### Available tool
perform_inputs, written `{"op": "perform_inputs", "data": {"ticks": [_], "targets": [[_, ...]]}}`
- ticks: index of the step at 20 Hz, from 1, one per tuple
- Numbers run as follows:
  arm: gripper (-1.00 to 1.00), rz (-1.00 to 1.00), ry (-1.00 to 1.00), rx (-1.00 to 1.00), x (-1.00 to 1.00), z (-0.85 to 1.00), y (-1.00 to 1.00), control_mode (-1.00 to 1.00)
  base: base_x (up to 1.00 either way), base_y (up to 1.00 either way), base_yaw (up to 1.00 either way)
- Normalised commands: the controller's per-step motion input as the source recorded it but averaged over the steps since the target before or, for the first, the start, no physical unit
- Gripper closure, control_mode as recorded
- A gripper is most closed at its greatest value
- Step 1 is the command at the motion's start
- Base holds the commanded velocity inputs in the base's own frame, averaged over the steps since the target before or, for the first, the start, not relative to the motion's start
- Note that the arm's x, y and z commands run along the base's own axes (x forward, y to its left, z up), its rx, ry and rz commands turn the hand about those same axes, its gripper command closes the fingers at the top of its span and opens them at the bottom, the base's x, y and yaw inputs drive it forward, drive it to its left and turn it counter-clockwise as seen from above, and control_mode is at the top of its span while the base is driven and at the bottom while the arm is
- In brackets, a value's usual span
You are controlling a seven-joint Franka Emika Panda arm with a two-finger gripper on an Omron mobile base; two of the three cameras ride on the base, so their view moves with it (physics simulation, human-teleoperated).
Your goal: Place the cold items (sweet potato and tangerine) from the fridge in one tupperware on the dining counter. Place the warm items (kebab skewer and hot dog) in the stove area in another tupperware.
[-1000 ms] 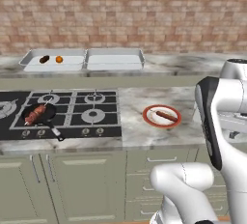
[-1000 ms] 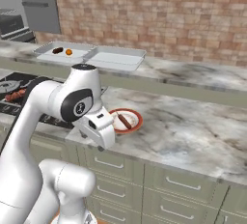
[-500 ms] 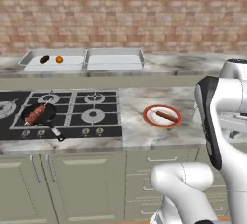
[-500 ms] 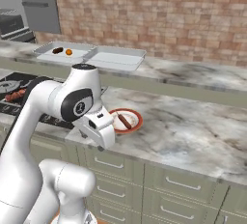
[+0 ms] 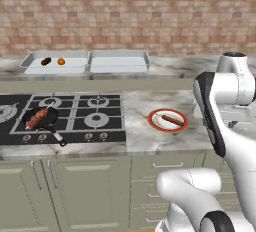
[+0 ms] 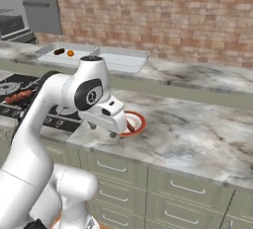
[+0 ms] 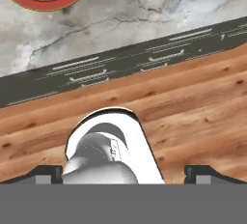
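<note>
Here gripper [image 6: 114, 133] spread, empty, over floor, away from plate [image 6: 139, 120] with hot dog [image 5: 172, 120].

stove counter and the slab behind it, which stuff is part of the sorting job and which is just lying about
Part of the job:
sweet potato and tangerine in the left tupperware
empty right tupperware
kebab skewer in the pan
hot dog on the plate
gripper, open

Lying about:
black pan
orange-rimmed plate

marbled counter [image 5: 140, 138] carries stove [image 5: 75, 118], plate [image 5: 167, 120].
</note>
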Motion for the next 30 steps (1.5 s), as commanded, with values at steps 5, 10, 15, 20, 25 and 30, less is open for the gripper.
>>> {"op": "perform_inputs", "data": {"ticks": [5, 10, 15, 20, 25, 30], "targets": [[-1.00, 0.32, -0.02, -0.03, 1.00, -0.03, 0.18, -1.00, 0.00, 0.00, 0.00], [-1.00, 0.35, -0.03, 0.06, 1.00, -0.46, 0.02, -1.00, 0.00, 0.00, 0.00], [-1.00, 0.29, -0.05, 0.02, 0.86, -0.47, 0.02, -1.00, 0.00, 0.00, 0.00], [-1.00, 0.09, 0.01, 0.00, 0.49, -0.26, 0.09, -1.00, 0.00, 0.00, 0.00], [-1.00, 0.10, 0.00, 0.00, 0.85, -0.59, 0.00, -1.00, 0.00, 0.00, 0.00], [-1.00, 0.15, 0.03, -0.01, 0.74, -0.35, -0.17, -1.00, 0.00, 0.00, 0.00]]}}
